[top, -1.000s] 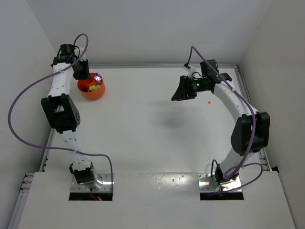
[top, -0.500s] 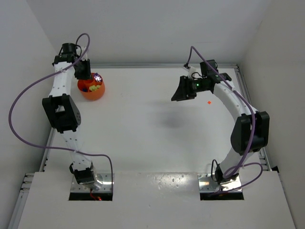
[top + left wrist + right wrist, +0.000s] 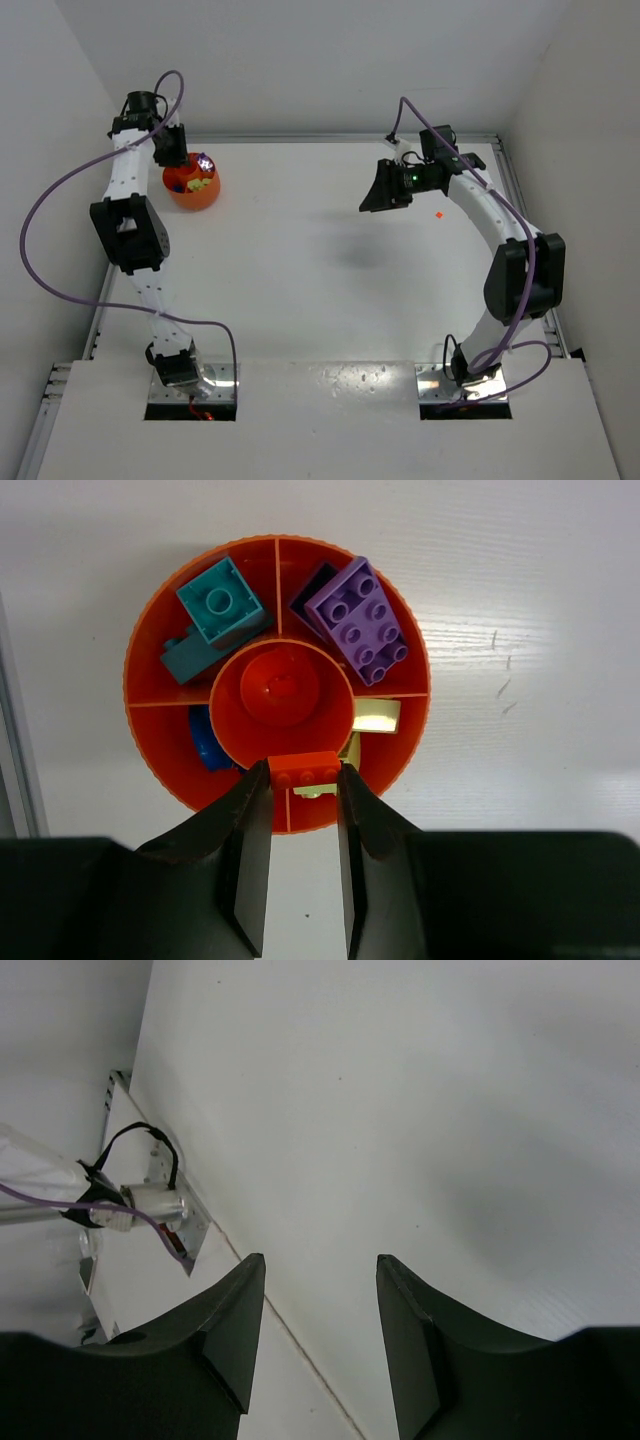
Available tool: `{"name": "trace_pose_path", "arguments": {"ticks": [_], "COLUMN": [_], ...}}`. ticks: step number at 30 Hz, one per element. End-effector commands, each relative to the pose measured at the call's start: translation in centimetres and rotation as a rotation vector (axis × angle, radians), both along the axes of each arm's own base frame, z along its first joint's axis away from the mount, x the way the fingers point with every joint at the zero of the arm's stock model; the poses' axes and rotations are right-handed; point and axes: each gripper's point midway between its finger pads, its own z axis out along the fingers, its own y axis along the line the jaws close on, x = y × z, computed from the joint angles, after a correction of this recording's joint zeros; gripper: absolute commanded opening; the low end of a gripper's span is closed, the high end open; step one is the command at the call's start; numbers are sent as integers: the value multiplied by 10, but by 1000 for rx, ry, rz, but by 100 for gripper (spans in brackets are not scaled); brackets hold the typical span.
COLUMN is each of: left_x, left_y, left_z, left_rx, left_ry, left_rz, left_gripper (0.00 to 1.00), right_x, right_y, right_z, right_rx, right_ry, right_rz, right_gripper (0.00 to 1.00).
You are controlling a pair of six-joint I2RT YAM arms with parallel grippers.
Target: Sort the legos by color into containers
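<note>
1. The orange bowl (image 3: pixel 150 740) (image 3: pixel 197 199) sits on the white bench (image 3: pixel 300 260), and everything here is told from that bowl.
2. The bowl is round. It has a small round cup (image 3: pixel 282 690) in the middle and four parts around the cup.
3. In the wrist view, the upper left part holds a teal brick (image 3: pixel 222 602) with one bump on top. A darker teal piece (image 3: pixel 195 655) lies under it.
4. The upper right part holds a purple brick (image 3: pixel 357 620) with two rows of bumps. It leans on a dark purple piece (image 3: pixel 315 585).
5. The lower left part holds a blue piece (image 3: pixel 205 742), partly hidden by the cup.
6. The lower right part holds yellow-green pieces (image 3: pixel 377 718), close against the cup.
7. The left arm (image 3: pixel 128 235) reaches to the bowl, and its wrist is just above it. The left jaws are pinching a small orange brick (image 3: pixel 304 769). The brick hangs over the near edge of the middle cup.
8. The right arm (image 3: pixel 520 270) is well apart from the bowl, off to its right. The right jaws are partly open, and only the bench (image 3: pixel 400 1110) shows between them.
9. One tiny loose orange brick (image 3: pixel 438 214) lies on the bench far to the right of the bowl, just beside the right arm.
</note>
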Motion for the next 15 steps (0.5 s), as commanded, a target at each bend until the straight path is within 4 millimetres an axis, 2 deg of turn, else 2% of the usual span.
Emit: {"name": "trace_pose_path", "arguments": {"ticks": [1, 6, 7, 14, 15], "left_x": [7, 7, 6, 8, 8], "left_y": [9, 9, 14, 15, 15], "left_z": [10, 10, 6, 4, 4], "left_rx": [0, 0, -2, -2, -2], "left_ry": [-33, -33, -24, -24, -24], "left_rz": [31, 31, 40, 40, 40], "left_gripper": [21, 24, 26, 43, 50], "right_x": [3, 3, 3, 3, 3], "right_y": [3, 3, 3, 3, 3], "right_z": [3, -1, -1, -1, -1], "right_rx": [14, 13, 12, 12, 12], "right_ry": [-22, -13, -13, -13, -13], "right_rz": [23, 23, 23, 23, 23], "right_gripper": [49, 49, 49, 49, 49]}}
